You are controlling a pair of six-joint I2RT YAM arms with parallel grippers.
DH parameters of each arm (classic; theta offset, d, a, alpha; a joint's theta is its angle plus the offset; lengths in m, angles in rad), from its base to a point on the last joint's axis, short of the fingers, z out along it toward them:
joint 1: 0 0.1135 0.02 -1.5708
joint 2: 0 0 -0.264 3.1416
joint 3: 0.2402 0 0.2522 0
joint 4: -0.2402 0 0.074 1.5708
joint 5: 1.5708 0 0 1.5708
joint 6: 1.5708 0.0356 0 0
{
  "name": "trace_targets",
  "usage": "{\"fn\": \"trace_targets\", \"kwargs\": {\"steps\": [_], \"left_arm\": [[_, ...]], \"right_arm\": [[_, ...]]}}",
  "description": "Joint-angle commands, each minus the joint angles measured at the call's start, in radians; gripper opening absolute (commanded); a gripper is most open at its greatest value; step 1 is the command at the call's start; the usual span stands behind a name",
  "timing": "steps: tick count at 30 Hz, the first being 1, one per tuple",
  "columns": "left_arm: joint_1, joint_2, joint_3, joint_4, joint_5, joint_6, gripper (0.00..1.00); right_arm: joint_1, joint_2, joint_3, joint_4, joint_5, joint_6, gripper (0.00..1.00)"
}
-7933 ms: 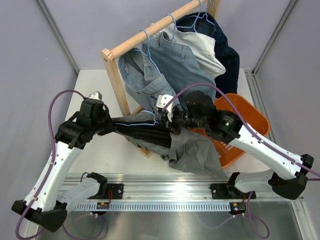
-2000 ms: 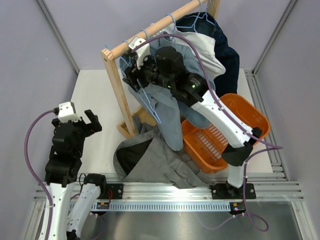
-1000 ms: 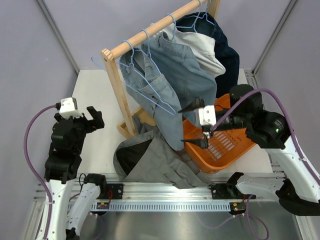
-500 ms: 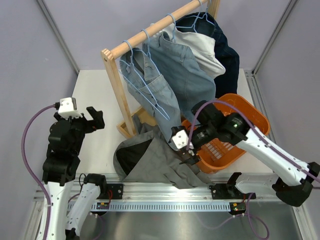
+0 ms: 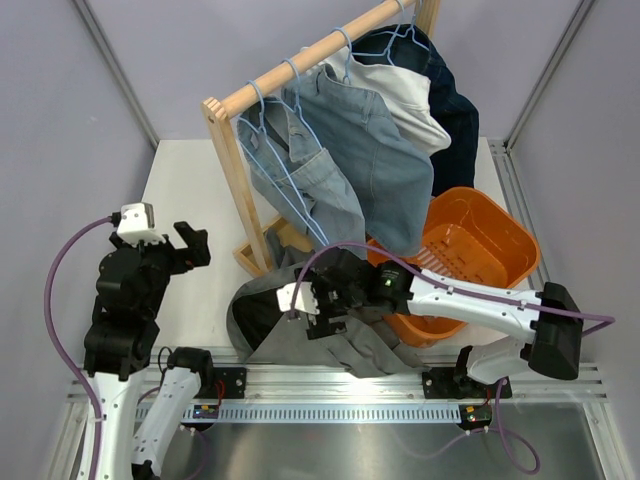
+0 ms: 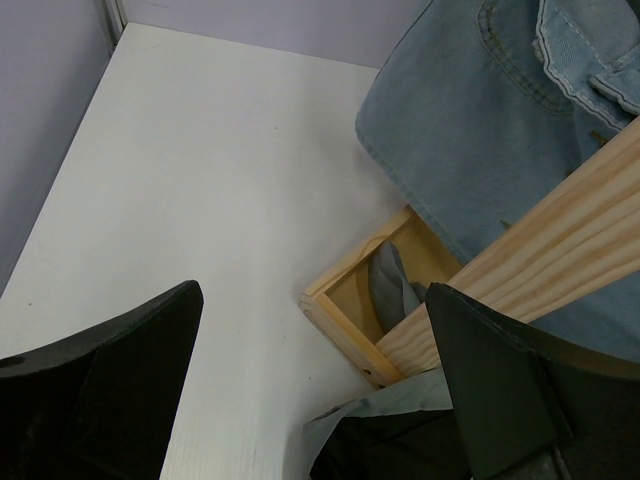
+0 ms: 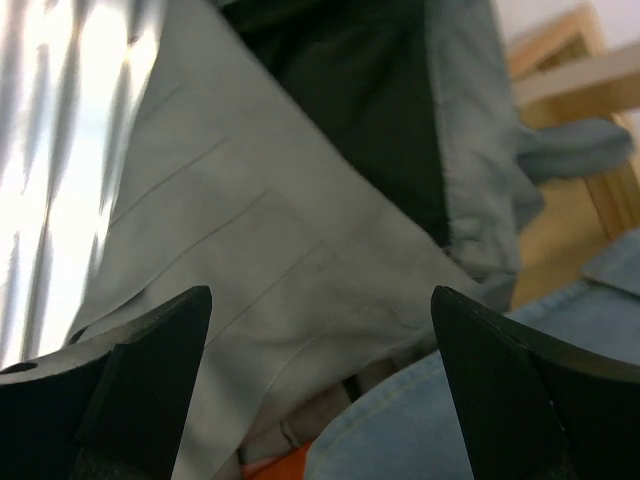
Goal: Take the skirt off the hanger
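Note:
The grey pleated skirt [image 5: 330, 335] lies crumpled on the table at the near edge, its dark inner side [image 5: 258, 308] turned up at the left. No hanger is in it. Several light-blue wire hangers [image 5: 262, 128] hang on the wooden rail [image 5: 300, 62]. My right gripper [image 5: 318, 318] hovers open just above the skirt; the right wrist view shows the pleats [image 7: 250, 250] between its spread fingers [image 7: 120, 390]. My left gripper [image 5: 190, 245] stands open and empty at the left, off the skirt, whose edge [image 6: 385, 410] shows low in the left wrist view.
Blue denim garments [image 5: 370, 150] and a pale one [image 5: 405, 95] hang from the rail. An orange basket [image 5: 490, 240] sits at the right, beside the skirt. The rack's wooden base [image 6: 350, 320] rests on the white table [image 5: 190, 180]. A metal rail [image 5: 330, 385] runs along the near edge.
My right arm has swung down to above the skirt. The left arm has moved up and to the left. Both grippers have opened.

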Motion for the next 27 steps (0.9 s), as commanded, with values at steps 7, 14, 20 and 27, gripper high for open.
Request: {"fn": "trace_targets", "kwargs": {"steps": [7, 14, 20, 27], "left_arm": [[-0.001, -0.005, -0.027, 0.051, 0.025, -0.009, 0.99], [-0.003, -0.006, -0.052, 0.063, 0.03, -0.009, 0.99], [-0.003, -0.003, -0.049, 0.066, 0.031, -0.005, 0.99], [-0.003, 0.003, -0.038, 0.062, 0.031, 0.006, 0.99]], "right_arm": [[0.004, 0.089, -0.009, 0.217, 0.406, 0.275, 1.0], [0.004, 0.123, -0.045, 0.206, 0.377, 0.326, 0.99], [0.004, 0.2, -0.028, 0.219, 0.378, 0.347, 0.96], [0.004, 0.203, -0.021, 0.157, 0.182, 0.371, 0.38]]}}
